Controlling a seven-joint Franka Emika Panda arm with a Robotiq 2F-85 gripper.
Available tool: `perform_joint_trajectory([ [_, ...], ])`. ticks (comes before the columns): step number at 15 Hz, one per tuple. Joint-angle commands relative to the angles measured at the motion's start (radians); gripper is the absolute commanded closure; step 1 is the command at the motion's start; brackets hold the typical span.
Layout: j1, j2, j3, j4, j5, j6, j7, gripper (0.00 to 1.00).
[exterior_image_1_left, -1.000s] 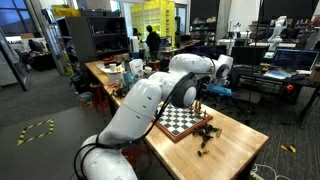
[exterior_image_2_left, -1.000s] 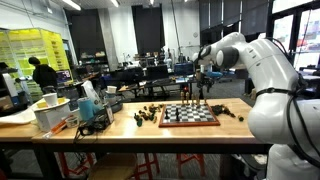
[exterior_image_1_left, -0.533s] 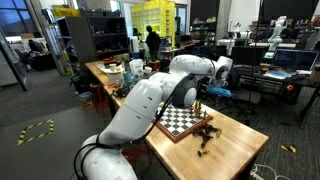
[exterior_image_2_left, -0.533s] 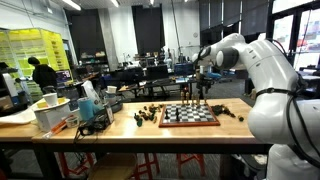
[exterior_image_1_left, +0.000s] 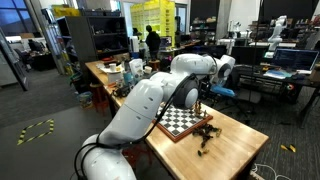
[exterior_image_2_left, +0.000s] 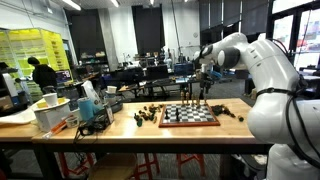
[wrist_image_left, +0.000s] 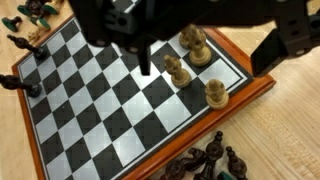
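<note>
Tool (wrist_image_left: 208, 58), jaws apart, unchanged above chessboard (wrist_image_left: 110, 105)

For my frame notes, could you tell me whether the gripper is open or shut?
Open: in the wrist view the gripper has its fingers wide apart above the chessboard, holding nothing.

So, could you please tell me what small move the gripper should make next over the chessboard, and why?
Probably lower straight down a little: the open gripper hovers above the black-and-white chessboard with a wooden rim, its jaws wide either side of three pale wooden chess pieces, touching none.
</note>
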Motion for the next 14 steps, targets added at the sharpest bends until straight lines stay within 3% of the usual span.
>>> perform_joint_trajectory([
  [1,-0.007,0.005,0.008,0.026,-0.003,-0.049,-0.056,0.0],
  [12,0.048,0.059,-0.011,0.06,-0.107,-0.007,-0.114,0.0],
  [13,0.05,0.062,-0.011,0.063,-0.114,-0.007,-0.116,0.03],
  [14,0.051,0.064,-0.01,0.065,-0.119,-0.007,-0.117,0.25],
])
